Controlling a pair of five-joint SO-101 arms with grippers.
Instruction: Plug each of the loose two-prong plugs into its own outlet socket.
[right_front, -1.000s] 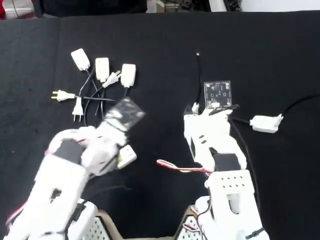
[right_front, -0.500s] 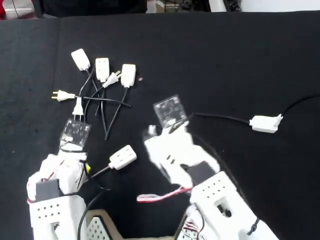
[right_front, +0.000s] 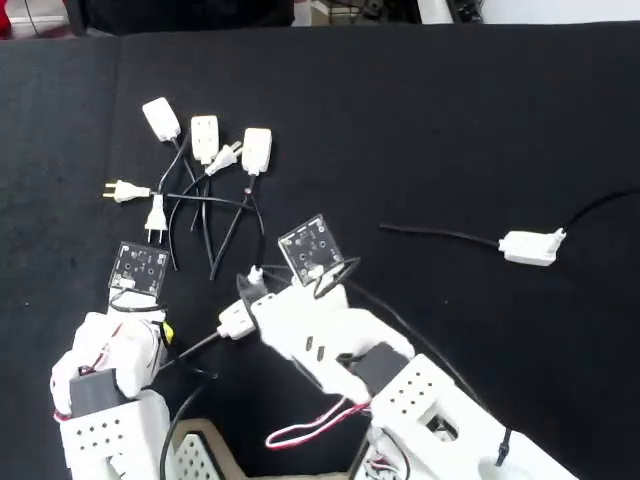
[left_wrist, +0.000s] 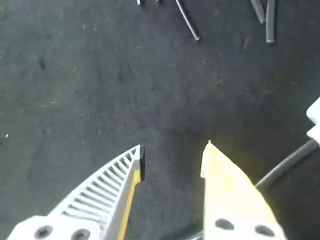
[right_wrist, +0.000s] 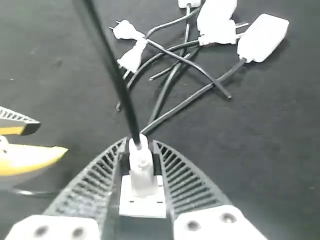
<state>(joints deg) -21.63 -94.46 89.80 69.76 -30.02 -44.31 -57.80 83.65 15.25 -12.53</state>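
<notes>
My right gripper is shut on a white two-prong plug with a black cord, which stands on a white outlet socket. In the high view this socket lies at the front left with the right gripper over it. My left gripper hangs open above bare black table, just left of that socket. Loose plugs lie tangled in black cords at the back left, next to three white sockets.
Another white socket lies at the right with its black cord running toward the middle. The left gripper's yellow finger is close beside the right gripper. The black table is bare at the back right.
The right arm swung left from the table's middle, carrying the plug to the front-left socket. The left arm pulled back toward the front left and now hangs beside that socket.
</notes>
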